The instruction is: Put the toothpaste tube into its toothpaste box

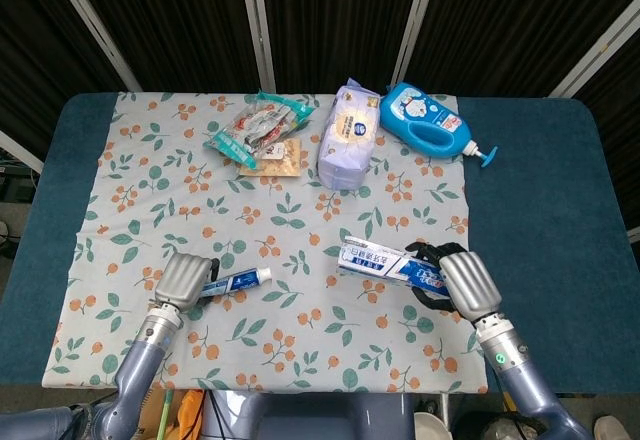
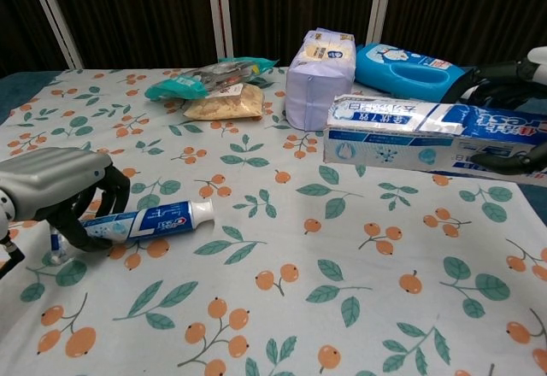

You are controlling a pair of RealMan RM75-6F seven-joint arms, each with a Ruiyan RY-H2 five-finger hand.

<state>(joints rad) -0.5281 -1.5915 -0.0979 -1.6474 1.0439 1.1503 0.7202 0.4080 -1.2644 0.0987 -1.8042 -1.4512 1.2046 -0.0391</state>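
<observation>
The blue-and-white toothpaste tube (image 1: 238, 279) (image 2: 147, 220) lies at the front left of the floral cloth, white cap pointing right. My left hand (image 1: 184, 279) (image 2: 56, 193) grips its rear end, and the cap end rests on the cloth. The long blue-and-white toothpaste box (image 1: 388, 266) (image 2: 432, 138) is held above the cloth at the front right, lengthways, its open end facing left. My right hand (image 1: 462, 283) (image 2: 513, 120) grips its right end.
At the back of the cloth lie a snack bag pile (image 1: 258, 136), a purple tissue pack (image 1: 347, 133) and a blue detergent bottle (image 1: 430, 123). Dark blue table (image 1: 560, 220) surrounds the cloth. Bare cloth (image 2: 282, 248) separates tube and box.
</observation>
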